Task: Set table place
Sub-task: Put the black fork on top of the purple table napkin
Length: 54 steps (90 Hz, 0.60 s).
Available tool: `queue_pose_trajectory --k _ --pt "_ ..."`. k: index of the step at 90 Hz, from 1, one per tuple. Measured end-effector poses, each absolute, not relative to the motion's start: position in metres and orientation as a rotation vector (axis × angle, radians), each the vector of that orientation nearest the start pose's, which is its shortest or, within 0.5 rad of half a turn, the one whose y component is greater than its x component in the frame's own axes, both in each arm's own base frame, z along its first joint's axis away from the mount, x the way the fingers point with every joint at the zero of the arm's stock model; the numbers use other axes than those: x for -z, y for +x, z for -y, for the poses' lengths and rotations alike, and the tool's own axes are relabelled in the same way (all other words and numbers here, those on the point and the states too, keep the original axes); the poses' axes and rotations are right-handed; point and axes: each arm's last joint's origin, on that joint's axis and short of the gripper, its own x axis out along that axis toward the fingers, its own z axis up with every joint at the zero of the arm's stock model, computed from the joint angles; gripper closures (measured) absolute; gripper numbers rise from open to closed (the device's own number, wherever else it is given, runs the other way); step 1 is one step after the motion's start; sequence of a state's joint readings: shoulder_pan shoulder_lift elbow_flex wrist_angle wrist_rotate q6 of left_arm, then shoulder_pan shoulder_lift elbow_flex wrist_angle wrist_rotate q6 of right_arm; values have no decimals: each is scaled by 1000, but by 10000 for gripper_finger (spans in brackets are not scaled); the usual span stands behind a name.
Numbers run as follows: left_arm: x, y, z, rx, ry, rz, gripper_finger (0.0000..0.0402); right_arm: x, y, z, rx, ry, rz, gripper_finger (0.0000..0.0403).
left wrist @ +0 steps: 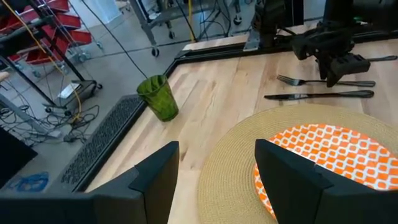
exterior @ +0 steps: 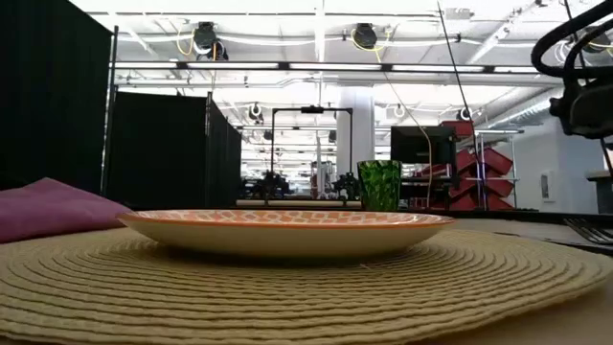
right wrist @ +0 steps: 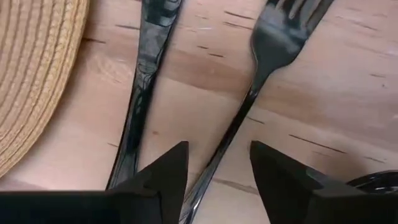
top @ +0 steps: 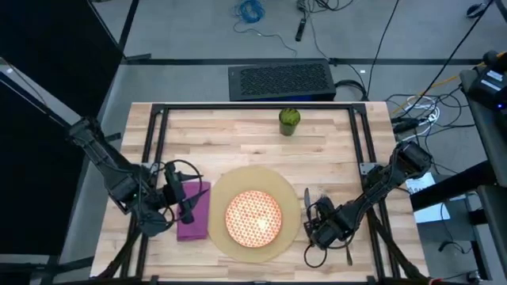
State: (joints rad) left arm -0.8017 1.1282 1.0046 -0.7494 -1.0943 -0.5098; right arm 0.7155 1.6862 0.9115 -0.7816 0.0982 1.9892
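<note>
Right up close from table height, woven tan place (exterior: 287,287) filling the foreground, coiled in ribbed concentric rings, lying flat on the pale planked table (top: 238,134). Sitting on its middle, shallow round plate (exterior: 287,230), glossy cream underside, orange lattice pattern across the top. Off to one side, soft purple cloth (exterior: 48,206), rumpled, lying just beside the mat's edge. Over it from above, left gripper (top: 190,204), dark fingers (left wrist: 155,180) spread wide, hovering above the cloth and clear of the mat. On the other side, right gripper (top: 321,226), fingers parted, poised low over the handle of a dark glossy fork (right wrist: 261,81), nothing pinched. Next to the fork, slim dark knife (right wrist: 143,81), metal, lying on bare wood between the fork and the mat's rim, both pieces roughly parallel. Farther back, faceted green glass cup (top: 289,120), translucent, standing upright and alone near the far edge of the table. Beyond that edge, black perforated box (top: 281,79) on the grey floor amid loose cables.
</note>
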Motion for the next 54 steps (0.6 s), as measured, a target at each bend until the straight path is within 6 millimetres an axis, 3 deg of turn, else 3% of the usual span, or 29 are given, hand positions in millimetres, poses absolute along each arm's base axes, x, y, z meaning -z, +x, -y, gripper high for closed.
queue_pose_trajectory --k 23,41,54 --pt "-309 164 133 -382 214 -419 203 -139 205 -175 970 947 -1238 306" --pt "-309 164 133 -383 213 -419 203 -140 205 -174 929 901 -1259 389" --pt "-309 164 133 -383 211 -419 203 -148 207 -169 895 889 -1268 400"
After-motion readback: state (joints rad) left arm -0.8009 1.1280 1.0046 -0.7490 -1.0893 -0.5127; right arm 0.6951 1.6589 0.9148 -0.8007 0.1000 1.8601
